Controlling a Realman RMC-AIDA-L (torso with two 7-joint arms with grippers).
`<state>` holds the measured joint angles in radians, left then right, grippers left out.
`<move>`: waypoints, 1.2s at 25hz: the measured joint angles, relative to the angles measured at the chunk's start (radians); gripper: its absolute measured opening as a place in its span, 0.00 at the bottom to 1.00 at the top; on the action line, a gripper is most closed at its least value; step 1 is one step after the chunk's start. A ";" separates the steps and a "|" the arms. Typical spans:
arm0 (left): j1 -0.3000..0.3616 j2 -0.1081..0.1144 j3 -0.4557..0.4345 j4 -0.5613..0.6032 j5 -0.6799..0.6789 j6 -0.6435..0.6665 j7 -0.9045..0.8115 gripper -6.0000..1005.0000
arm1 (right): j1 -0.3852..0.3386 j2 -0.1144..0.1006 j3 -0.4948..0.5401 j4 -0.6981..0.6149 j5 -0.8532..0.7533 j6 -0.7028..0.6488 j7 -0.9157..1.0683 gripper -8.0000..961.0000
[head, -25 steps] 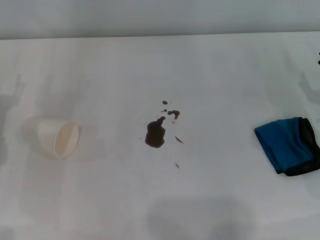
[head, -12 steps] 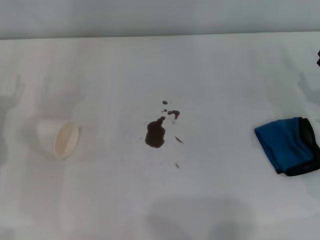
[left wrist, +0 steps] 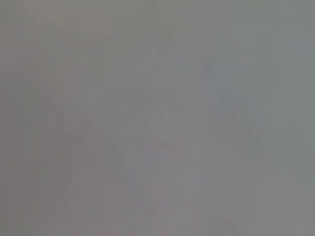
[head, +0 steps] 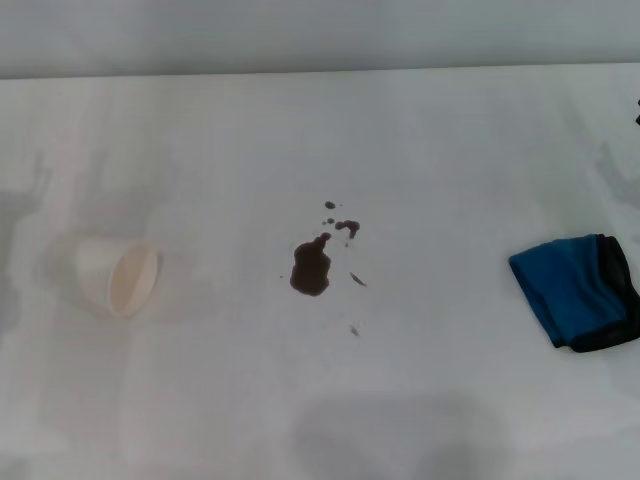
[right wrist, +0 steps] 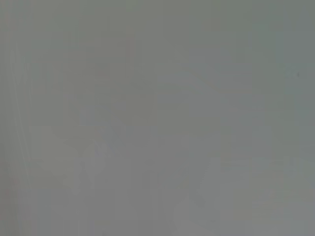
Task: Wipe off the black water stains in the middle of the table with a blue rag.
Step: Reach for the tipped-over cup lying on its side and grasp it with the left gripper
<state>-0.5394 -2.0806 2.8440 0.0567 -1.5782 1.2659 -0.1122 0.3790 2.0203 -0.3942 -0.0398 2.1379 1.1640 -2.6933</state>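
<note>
The black water stains (head: 311, 269) lie near the middle of the white table (head: 450, 160) in the head view: one dark blotch with several small droplets above and to its lower right. The blue rag (head: 578, 291), folded and black-edged, rests flat at the right side of the table, well away from the stains. Nothing holds it. Neither gripper shows in the head view apart from a tiny dark sliver at the right edge. Both wrist views show only plain grey surface.
A white paper cup (head: 118, 278) lies on its side at the left of the table, its mouth facing right. Faint grey shadows fall at the left edge, the right edge and along the near side.
</note>
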 joint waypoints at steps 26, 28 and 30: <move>-0.301 0.046 0.003 -0.707 1.034 0.174 -0.959 0.86 | -0.015 0.001 0.003 0.014 0.000 -0.009 0.001 0.89; -0.339 0.060 0.004 -0.776 1.129 0.231 -0.997 0.86 | -0.014 0.000 0.003 0.014 0.001 -0.017 -0.003 0.89; -0.403 0.092 0.004 -0.861 1.304 0.314 -1.042 0.86 | -0.010 -0.001 0.004 0.014 0.005 -0.032 -0.004 0.89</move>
<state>-0.9427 -1.9882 2.8480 -0.8043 -0.2745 1.5799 -1.1540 0.3691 2.0189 -0.3902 -0.0260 2.1429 1.1317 -2.6972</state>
